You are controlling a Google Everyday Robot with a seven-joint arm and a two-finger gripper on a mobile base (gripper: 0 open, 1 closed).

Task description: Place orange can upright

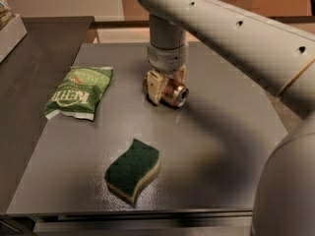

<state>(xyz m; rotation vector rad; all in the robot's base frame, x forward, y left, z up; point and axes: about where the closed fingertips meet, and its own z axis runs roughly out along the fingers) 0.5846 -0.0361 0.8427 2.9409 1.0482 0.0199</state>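
Observation:
The orange can (174, 94) lies on its side on the grey table (221, 146), its silver top facing front right. My gripper (167, 85) comes straight down over it from the arm above. The cream fingers (154, 86) are closing around the can's sides, but the gripper is not yet shut on the can. The can still rests on the table surface. The far finger is mostly hidden behind the can and the wrist.
A green chip bag (78, 91) lies flat at the left of the table. A green and yellow sponge (133, 168) lies near the front edge. My arm (236, 38) spans the upper right. A second surface (34, 48) adjoins on the left.

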